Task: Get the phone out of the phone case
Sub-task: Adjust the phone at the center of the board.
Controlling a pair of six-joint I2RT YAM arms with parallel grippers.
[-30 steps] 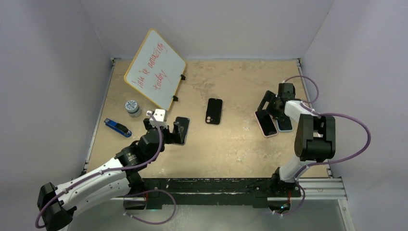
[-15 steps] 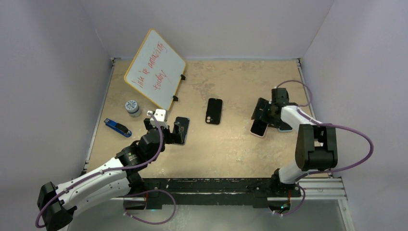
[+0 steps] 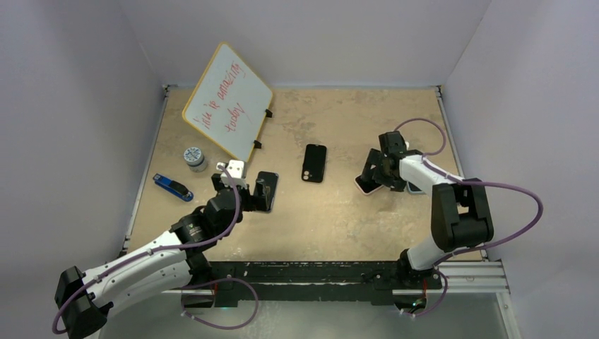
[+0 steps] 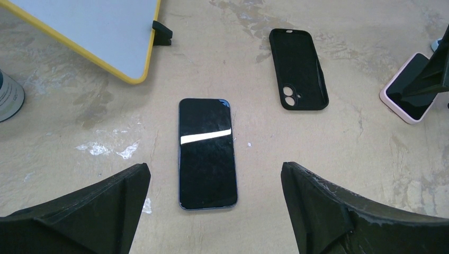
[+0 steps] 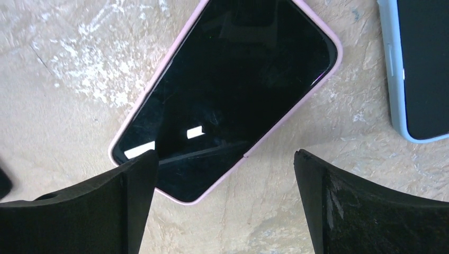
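On the beige tabletop (image 3: 339, 120), open right end effector (image 5: 225, 161) hovers over pink-cased phone (image 5: 227, 90), open left end effector (image 4: 214, 174) over bare phone (image 4: 206, 153).

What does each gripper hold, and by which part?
Neither holds anything. Left gripper open; right gripper hovers over one end of the pink-cased phone, unclamped.
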